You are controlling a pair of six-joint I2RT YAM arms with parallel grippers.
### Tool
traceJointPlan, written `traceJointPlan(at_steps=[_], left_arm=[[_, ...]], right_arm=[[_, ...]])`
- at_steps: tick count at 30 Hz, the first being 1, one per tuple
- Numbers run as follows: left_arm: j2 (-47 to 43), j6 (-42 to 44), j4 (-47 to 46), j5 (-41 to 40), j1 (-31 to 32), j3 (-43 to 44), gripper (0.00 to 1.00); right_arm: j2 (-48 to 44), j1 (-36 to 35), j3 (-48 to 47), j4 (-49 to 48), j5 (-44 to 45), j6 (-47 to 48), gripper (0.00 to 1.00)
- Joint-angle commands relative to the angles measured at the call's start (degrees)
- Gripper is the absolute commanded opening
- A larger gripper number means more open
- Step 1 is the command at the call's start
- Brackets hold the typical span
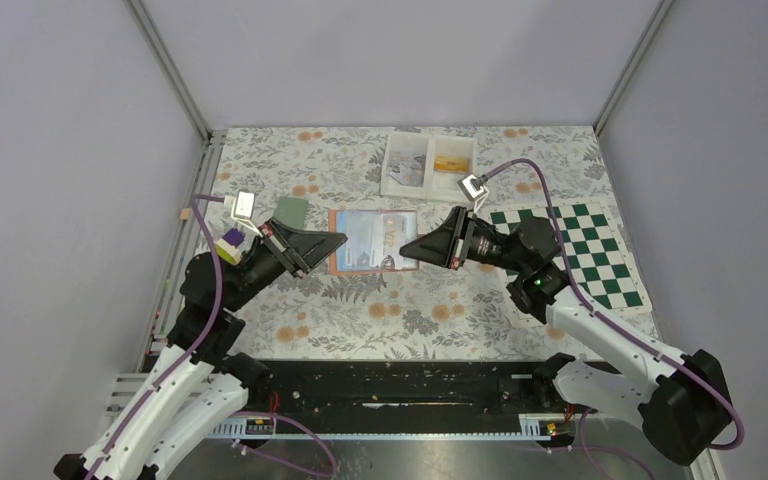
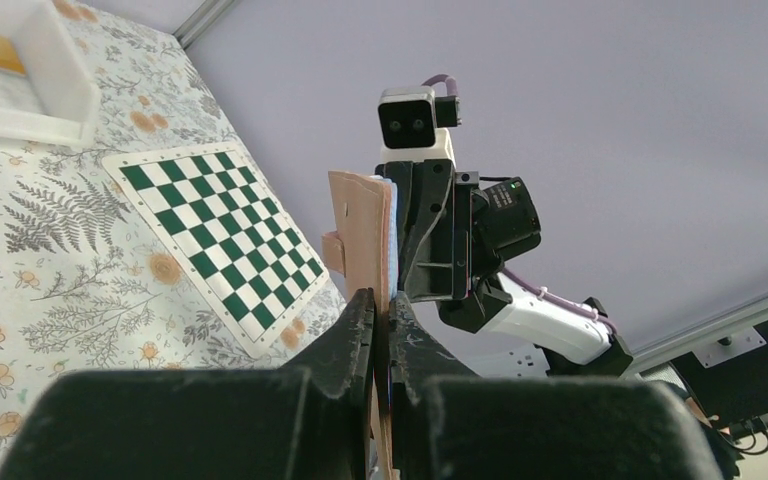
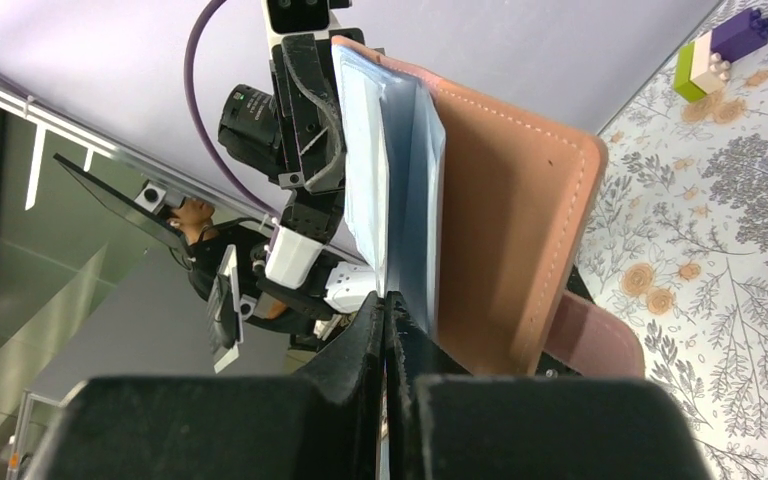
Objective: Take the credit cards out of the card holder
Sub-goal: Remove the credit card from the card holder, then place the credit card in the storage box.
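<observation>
Top external view: the card holder (image 1: 373,240) is spread open over the middle of the floral table (image 1: 380,320), its light-blue inside facing the camera. The left gripper (image 1: 338,241) meets its left edge and the right gripper (image 1: 406,247) its right edge. The holder is off the table. A grey-green card (image 1: 290,212) lies just left of the holder, apart from it. A white tray (image 1: 428,165) sits above it and a chessboard mat (image 1: 580,255) at the right.

Left wrist view: at centre frame the left fingers (image 2: 355,330) are clamped on the holder's tan cover, with the right gripper just behind it.

Right wrist view: the right fingers (image 3: 365,340) are pinched together on the lower edge of a light-blue inner leaf. The tan cover stands to its right, and a toy brick block (image 3: 715,55) is in the upper right corner.
</observation>
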State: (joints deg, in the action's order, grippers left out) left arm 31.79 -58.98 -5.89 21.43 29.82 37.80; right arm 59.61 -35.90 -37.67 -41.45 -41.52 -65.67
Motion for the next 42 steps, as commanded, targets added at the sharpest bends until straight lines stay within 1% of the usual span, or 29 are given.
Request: traceJointPlan(at_steps=[1, 5, 8, 13, 17, 21, 24, 26, 27, 31, 34, 37, 42], left_arm=[[-0.85, 1.03, -1.26, -0.07, -1.23, 0.77, 0.0], [-0.84, 5.07, 3.91, -1.63, -1.61, 2.77, 0.0], [-0.99, 8.59, 8.21, -3.73, -1.74, 3.92, 0.0], [-1.36, 11.48, 10.83, -5.64, -1.97, 3.93, 0.0], [-2.3, 14.96, 14.71, -9.37, -2.12, 4.03, 0.0], [-2.65, 20.46, 20.61, -14.31, -2.18, 4.37, 0.0], [-2.82, 25.27, 24.18, -17.71, -2.22, 4.27, 0.0], [-3.04, 28.34, 25.86, -19.77, -2.23, 4.15, 0.0], [-3.24, 29.92, 26.59, -20.78, -2.23, 4.06, 0.0], [-4.91, 35.81, 28.44, -24.49, -2.25, 3.46, 0.0], [-6.79, 39.78, 29.94, -25.64, -2.27, 2.9, 0.0], [-9.3, 39.73, 30.22, -26.37, -1.58, 2.54, 0.0], [-11.3, 37.7, 30.14, -26.85, 1.23, 1.68, 0.0]], right_arm=[[-2.7, 1.3, -0.07, 2.65, -0.9, 3.33, 0.0], [-4.3, 2.25, -0.66, 8.04, 1.56, 5.84, 0.0], [-5.06, 2.82, -0.27, 8.75, 2.72, 5.99, 0.0], [-4.65, 3.17, -0.38, 9.95, 4.15, 6.95, 0.0], [-4.44, 3.56, -0.42, 12.06, 6.44, 8.3, 0.0], [-4.19, 3.7, -1.79, 16.14, 12.29, 11.08, 0.0], [-1.8, 3.65, -5.51, 22.86, 18.8, 15.76, 0.0], [0.97, 3.73, -8.38, 26.64, 24.27, 17.07, 0.0], [2.47, 3.7, -9.19, 26.6, 26.7, 16.36, 0.0], [12.21, 3.64, -11.66, 20.28, 34.63, 10.91, 0.0], [21.2, 3.44, -13.37, 11.92, 40.94, 5.96, 0.0], [30.76, 2.94, -17.1, 7.0, 48.33, 2.07, 0.0], [42.85, 1.77, -24.29, 4.96, 61.57, -1.99, 0.0]])
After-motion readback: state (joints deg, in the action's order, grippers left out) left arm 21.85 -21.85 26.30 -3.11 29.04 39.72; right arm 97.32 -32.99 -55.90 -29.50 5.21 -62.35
